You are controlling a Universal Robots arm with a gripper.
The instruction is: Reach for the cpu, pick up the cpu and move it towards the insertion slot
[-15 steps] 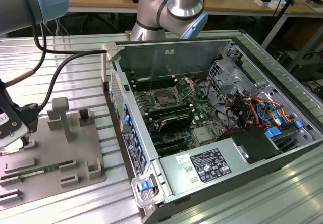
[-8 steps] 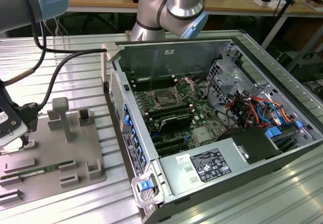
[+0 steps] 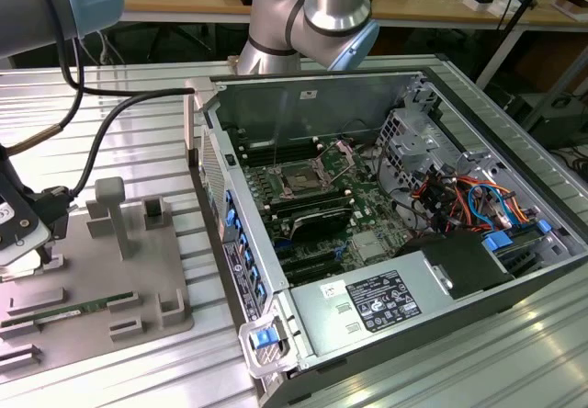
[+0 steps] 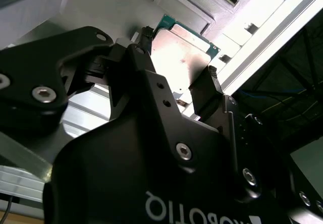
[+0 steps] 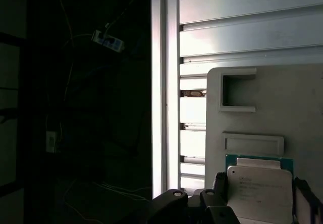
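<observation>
The cpu (image 5: 260,191) is a flat square chip with a silvery top and a green rim. It lies over the grey tray (image 5: 298,108), between my two black fingers. In both wrist views the fingers press against opposite edges of the cpu (image 4: 179,57), so my gripper (image 4: 179,60) is shut on it. In the exterior view my gripper (image 3: 23,243) is low over the tray's (image 3: 101,289) end at the exterior view's left. The insertion slot (image 3: 301,180) is a square socket with a dark centre and a metal frame, on the motherboard inside the open computer case, far from my gripper.
The open computer case (image 3: 386,243) stands at the exterior view's right, its side wall (image 3: 230,243) between tray and motherboard. A green memory stick (image 3: 55,311) lies on the tray, which has grey upright blocks (image 3: 110,206). A black cable (image 3: 119,119) hangs from the arm.
</observation>
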